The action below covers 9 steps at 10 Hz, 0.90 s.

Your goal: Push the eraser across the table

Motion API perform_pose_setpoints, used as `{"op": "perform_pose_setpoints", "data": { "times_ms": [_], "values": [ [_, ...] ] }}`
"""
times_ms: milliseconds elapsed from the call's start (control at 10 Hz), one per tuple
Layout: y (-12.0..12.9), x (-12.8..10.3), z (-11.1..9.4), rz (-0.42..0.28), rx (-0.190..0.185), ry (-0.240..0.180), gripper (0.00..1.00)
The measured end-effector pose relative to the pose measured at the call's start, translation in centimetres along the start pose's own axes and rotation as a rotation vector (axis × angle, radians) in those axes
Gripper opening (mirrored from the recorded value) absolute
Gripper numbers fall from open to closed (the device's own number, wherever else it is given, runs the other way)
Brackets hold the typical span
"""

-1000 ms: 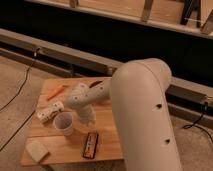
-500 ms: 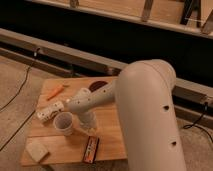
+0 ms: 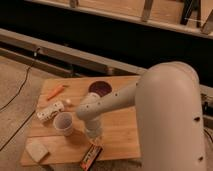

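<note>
Showing one gripper point(image 3: 95, 138) shut beside one eraser point(image 3: 91, 156), one table point(image 3: 120, 135)

Bench point(image 3: 120, 131) w/ light plank top is seen from above, partly covered by the large white arm. End effector point(image 3: 94, 134) is lowered near the front edge, fingers closed, just above the eraser point(image 3: 91, 156); contact can't be told. Eraser, black w/ red-orange strip, lies at the front edge, tilted. White cup point(image 3: 63, 123) stands upright just left of the end effector. Pale beige block point(image 3: 37, 149) is at front-left corner. White spotted block point(image 3: 50, 112) lies behind the cup. Orange carrot-like item point(image 3: 55, 92) and dark round disc point(image 3: 100, 88) are at the rear.
</note>
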Motion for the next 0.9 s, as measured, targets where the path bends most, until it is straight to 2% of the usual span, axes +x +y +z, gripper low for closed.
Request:
{"op": "perform_pose_setpoints", "data": {
  "times_ms": [200, 600, 900],
  "values": [
    [-0.4, -0.2, -0.5, 0.017, -0.015, -0.016, 0.00],
    [-0.1, -4.1, -1.9, -0.009, 0.009, -0.082, 0.00],
    [0.7, -5.4, -1.5, -0.035, 0.022, -0.088, 0.00]
  ]
}}
